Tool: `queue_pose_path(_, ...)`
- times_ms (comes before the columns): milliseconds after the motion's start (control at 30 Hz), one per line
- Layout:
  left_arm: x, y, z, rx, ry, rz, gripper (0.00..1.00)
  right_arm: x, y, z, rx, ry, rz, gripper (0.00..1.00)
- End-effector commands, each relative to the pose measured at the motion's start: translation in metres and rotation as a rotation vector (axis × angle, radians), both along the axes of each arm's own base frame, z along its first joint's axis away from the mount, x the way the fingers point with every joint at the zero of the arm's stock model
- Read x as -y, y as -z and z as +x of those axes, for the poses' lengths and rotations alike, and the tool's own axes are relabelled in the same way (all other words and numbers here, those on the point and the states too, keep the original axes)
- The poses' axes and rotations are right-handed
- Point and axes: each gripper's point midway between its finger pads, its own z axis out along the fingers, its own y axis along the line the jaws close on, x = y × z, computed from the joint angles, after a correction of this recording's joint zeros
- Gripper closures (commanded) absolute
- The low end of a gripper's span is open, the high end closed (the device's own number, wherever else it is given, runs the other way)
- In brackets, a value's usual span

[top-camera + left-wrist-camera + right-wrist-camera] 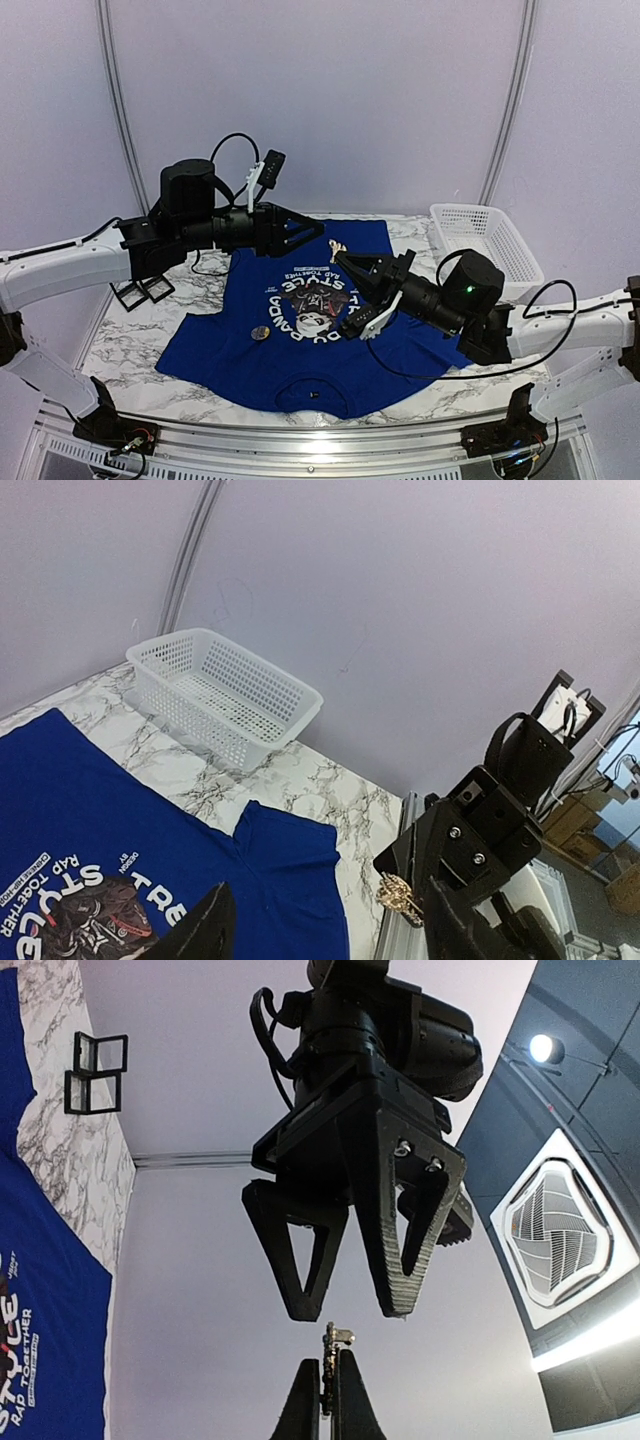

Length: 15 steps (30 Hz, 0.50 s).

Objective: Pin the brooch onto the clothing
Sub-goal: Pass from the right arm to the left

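Note:
The clothing, a royal-blue T-shirt with a round panda print, lies flat on the marble table. My right gripper is raised above the print and shut on the small gold brooch. In the right wrist view the brooch stands edge-on between my two fingertips, its clasp poking out to the right. My left gripper hangs open just beyond the brooch, jaws pointing at it without touching. In the left wrist view the brooch shows beside the right gripper's black finger, between my open jaws.
A white plastic basket stands at the back right of the table. Two black square frames lie at the left edge. A small round metal piece rests on the shirt left of the print. Cables trail from both wrists.

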Motion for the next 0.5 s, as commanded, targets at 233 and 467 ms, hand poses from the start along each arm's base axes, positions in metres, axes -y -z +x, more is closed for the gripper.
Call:
queue_pose_path(233,-0.035,-0.013,-0.024,0.465,-0.021,0.143,0.35,0.018,-0.059,-0.038,-0.672,-0.49,0.16,1.0)
queue_pose_path(467,-0.018,-0.041,-0.059,0.866,0.022,0.133,0.34,0.031,-0.11,-0.05,-1.105,-0.805,0.272,1.0)
